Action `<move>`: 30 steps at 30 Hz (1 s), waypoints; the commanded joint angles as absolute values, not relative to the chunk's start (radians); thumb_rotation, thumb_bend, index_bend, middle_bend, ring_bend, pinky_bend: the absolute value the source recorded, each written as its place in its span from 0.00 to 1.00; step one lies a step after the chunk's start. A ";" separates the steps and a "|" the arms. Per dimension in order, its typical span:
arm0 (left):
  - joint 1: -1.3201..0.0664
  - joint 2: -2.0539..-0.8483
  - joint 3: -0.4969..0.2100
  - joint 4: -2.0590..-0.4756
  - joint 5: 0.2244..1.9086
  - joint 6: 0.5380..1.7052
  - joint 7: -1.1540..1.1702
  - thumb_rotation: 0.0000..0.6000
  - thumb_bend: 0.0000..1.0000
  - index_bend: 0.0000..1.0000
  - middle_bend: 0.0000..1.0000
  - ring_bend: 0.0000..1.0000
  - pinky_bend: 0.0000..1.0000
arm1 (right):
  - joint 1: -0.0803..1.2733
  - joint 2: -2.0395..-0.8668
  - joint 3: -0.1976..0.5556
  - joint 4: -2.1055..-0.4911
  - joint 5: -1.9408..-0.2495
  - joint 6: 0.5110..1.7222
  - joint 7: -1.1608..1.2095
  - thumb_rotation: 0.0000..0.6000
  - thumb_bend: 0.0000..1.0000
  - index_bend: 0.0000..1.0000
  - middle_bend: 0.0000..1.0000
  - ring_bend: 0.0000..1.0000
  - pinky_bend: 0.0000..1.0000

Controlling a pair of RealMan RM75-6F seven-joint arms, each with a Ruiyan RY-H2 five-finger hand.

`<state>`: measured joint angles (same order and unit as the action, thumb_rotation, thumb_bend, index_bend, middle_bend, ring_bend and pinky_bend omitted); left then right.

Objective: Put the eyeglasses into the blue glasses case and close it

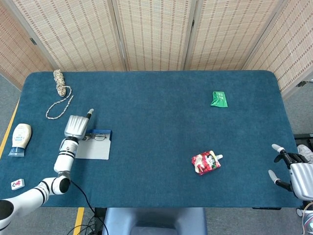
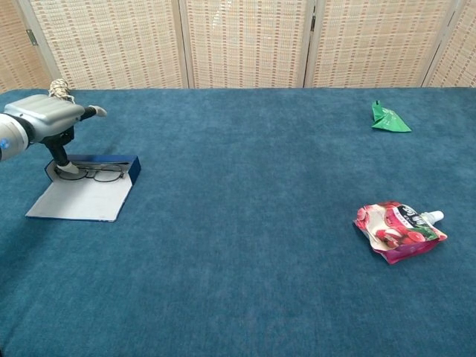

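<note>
The blue glasses case lies open at the table's left, its white lid flat toward the front edge. The eyeglasses rest inside against the blue wall. My left hand hovers over the case's left end, one finger reaching down to touch the left end of the glasses and another sticking out sideways; it holds nothing. My right hand hangs off the table's front right corner with fingers spread, seen only in the head view.
A coiled rope lies behind the case. A white bottle and a small tile sit at the left edge. A red pouch and a green packet lie on the right half.
</note>
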<state>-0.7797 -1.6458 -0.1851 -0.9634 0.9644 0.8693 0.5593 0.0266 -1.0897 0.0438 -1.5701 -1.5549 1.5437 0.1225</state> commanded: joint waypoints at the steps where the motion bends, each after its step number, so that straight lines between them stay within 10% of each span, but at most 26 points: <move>1: -0.737 -1.582 -0.150 -1.067 1.039 0.934 0.522 1.00 0.17 0.06 0.92 0.93 1.00 | 0.029 -1.091 0.044 -1.570 -1.556 1.542 0.122 1.00 0.29 0.17 0.47 0.38 0.30; 18: -0.554 -1.449 0.008 -1.278 1.344 1.178 0.343 1.00 0.26 0.25 0.92 0.93 1.00 | 0.045 -1.096 0.043 -1.578 -1.574 1.529 0.113 1.00 0.29 0.17 0.47 0.39 0.30; 30: -0.514 -1.539 0.037 -1.174 1.420 1.194 0.331 1.00 0.27 0.21 0.92 0.93 1.00 | 0.047 -1.100 0.042 -1.570 -1.571 1.527 0.119 1.00 0.29 0.17 0.47 0.39 0.30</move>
<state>-0.5180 -1.5297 0.0353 -1.1850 1.4127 1.1943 0.3309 0.0468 -1.1004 0.0420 -1.5700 -1.5712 1.5272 0.1192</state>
